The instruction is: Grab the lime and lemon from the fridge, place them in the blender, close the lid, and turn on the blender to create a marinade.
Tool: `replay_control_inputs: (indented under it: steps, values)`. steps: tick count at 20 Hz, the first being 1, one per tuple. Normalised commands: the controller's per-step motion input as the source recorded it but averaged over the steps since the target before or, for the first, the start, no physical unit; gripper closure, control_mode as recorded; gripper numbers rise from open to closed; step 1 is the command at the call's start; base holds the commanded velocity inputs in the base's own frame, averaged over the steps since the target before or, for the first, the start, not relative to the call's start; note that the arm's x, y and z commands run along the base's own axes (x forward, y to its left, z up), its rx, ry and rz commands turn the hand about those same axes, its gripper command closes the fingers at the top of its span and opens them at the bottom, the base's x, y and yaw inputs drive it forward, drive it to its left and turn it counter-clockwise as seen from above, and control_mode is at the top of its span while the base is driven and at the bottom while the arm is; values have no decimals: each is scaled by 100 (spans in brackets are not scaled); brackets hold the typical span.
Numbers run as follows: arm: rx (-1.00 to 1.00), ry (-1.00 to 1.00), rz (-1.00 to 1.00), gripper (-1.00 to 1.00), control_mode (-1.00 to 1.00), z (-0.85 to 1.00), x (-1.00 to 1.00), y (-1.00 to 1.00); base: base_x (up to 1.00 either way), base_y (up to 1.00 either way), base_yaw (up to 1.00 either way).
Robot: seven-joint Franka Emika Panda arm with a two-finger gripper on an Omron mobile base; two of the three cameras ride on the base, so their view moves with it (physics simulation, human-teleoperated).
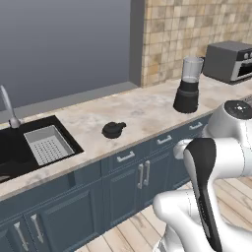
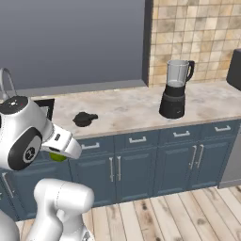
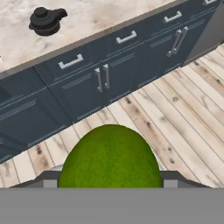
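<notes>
My gripper (image 3: 111, 180) is shut on the lime (image 3: 109, 157), a round green fruit that bulges up between the two dark fingers in the hand view. From the right base view the lime (image 2: 58, 156) peeks out green under the white hand, held in front of the cabinets below counter height. The black lid (image 1: 113, 129) (image 2: 84, 118) (image 3: 46, 20) lies on the counter, apart from the blender. The blender (image 1: 188, 83) (image 2: 175, 89) stands further right by the tiled wall, its clear jar uncovered. The lemon and the fridge are out of view.
A black sink (image 1: 29, 147) with a grey strainer basket and a faucet (image 1: 7, 106) sits at the counter's left. A grey oven-like appliance (image 1: 229, 60) stands at the far right. Blue cabinet doors and drawers (image 2: 141, 164) front the counter, with wooden floor (image 3: 175, 109) below.
</notes>
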Motion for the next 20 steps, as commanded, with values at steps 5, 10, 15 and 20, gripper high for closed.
replay_control_inputs:
  steps: [5,10,15,20]
  values:
    - [0,0,0,100,100,0,0,0,100,-95,33]
    - [0,0,0,100,100,0,0,0,93,-100,31]
    - [0,0,0,100,100,0,0,0,78,-98,32]
    - [0,0,0,100,100,0,0,0,42,-66,37]
